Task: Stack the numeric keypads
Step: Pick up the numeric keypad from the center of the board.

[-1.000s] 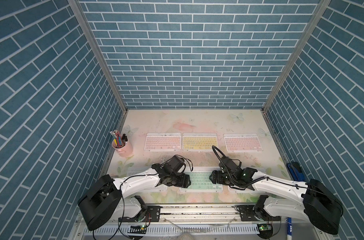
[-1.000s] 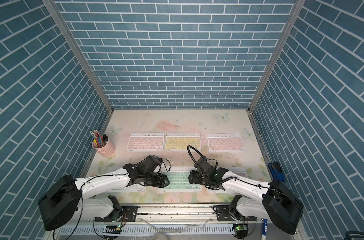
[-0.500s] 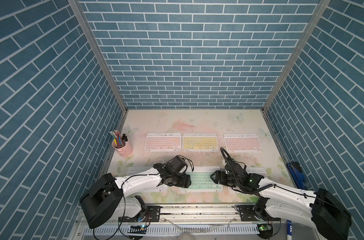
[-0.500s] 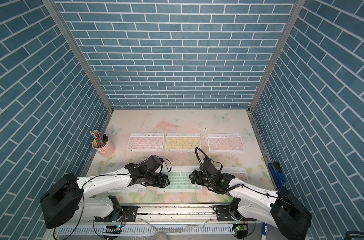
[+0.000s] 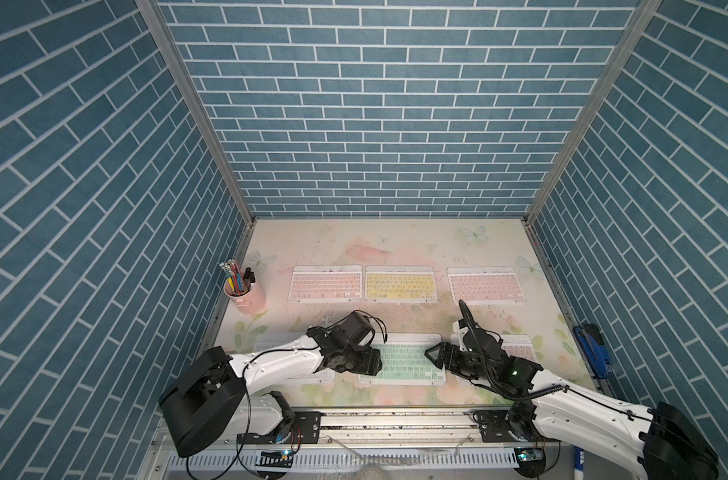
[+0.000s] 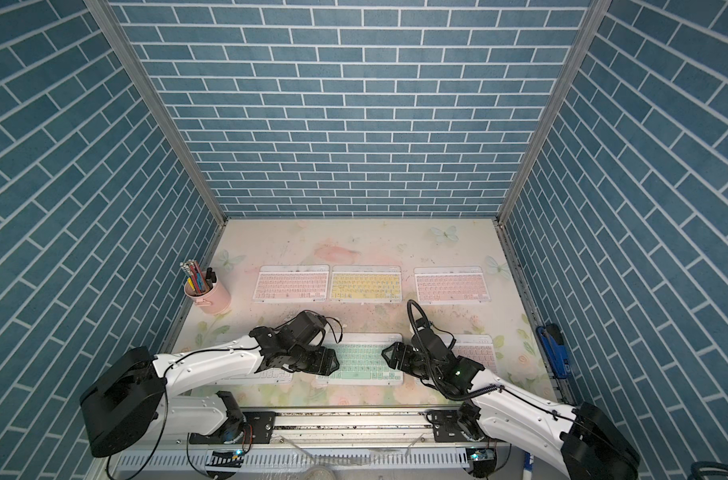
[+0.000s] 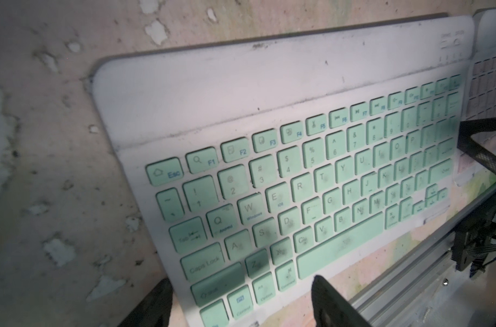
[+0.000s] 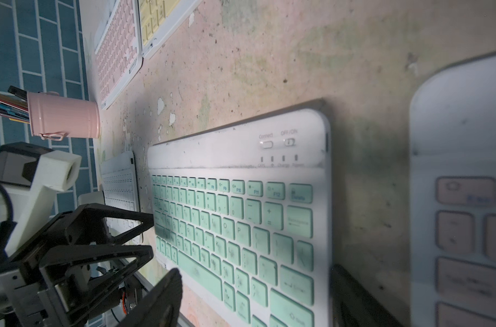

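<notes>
- the mint green keypad (image 5: 402, 365) lies flat in the front row of the worktop (image 5: 395, 245). its long axis runs left to right, parallel to the front edge, and it sits directly between the two hands.
- the left hand (image 5: 375, 362) is at its left short end. in the left wrist view its fingers (image 7: 329, 303) stand either side of the front left corner, right against the frame, so i read it as clamped on that corner.
- the right hand (image 5: 433, 354) is just off the right short end with its fingers (image 8: 162, 300) spread apart and gripping nothing. one shows by the front edge, the other over the narrow gap before the near pink keypad (image 5: 520, 351).
- the left hand is the nearer. the coming move likely turns on the right hand closing in along the long axis onto the right end, so both ends rise level.
- room is tight: the white keypad (image 8: 119, 184) lies just beside the left end, partly under the left arm.
- the keypad is thin, with a white frame, mint keys smudged grey, a bare strip along the back and two small switches at the back right corner.
- the back left pink keypad (image 5: 325, 283), yellow keypad (image 5: 400, 286) and back right pink keypad (image 5: 485, 284) lie single in the back row. nothing is stacked yet.
</notes>
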